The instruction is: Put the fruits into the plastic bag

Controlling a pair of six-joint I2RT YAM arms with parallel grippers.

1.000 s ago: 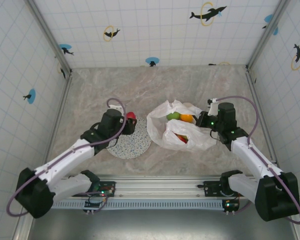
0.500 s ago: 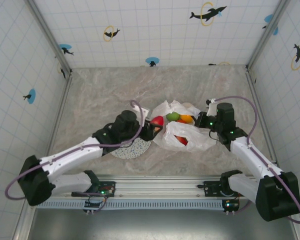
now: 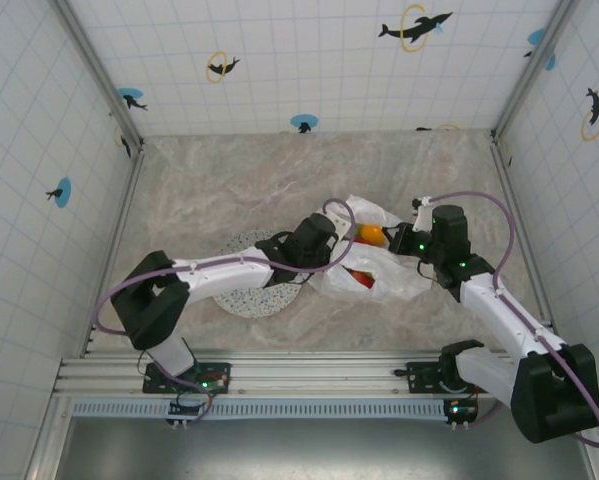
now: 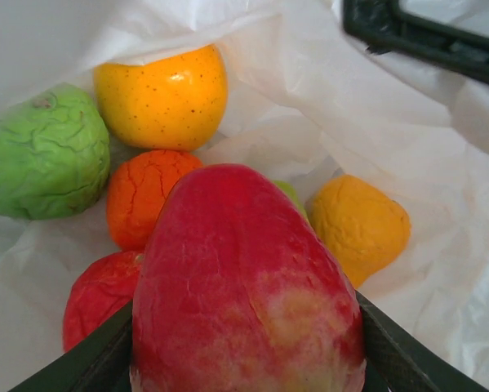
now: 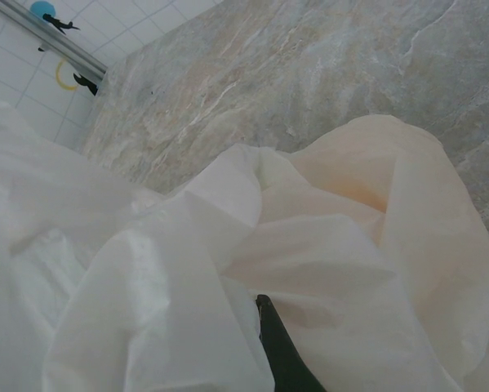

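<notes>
The table point(image 3: 209, 180) carries the plastic bag point(image 3: 389, 275) right of centre, with a speckled plate point(image 3: 249, 297) just beside it on the left. The visible part of the plate is bare.

The bag lies crumpled with its mouth facing the left arm. The right hand point(image 3: 411, 243) sits at the bag's right rim. In the right wrist view, plastic bunches around one dark finger point(image 5: 277, 351), so the hand is judged clenched on a fold of the rim, holding the mouth open.

The left hand point(image 3: 337, 246) reaches into the mouth and grips a large red fruit point(image 4: 244, 278) between both fingers. This fruit is egg-shaped. Its long axis runs along the hand's reach, and its narrower end points forward into the bag.

Below it, already in the bag, rest a green fruit point(image 4: 40, 151), a yellow fruit point(image 4: 162, 86), an orange fruit point(image 4: 142, 196), a small red fruit point(image 4: 97, 298) and a yellow-orange fruit point(image 4: 358, 224).

The task is judged nearly complete. What remains is releasing the held fruit.
</notes>
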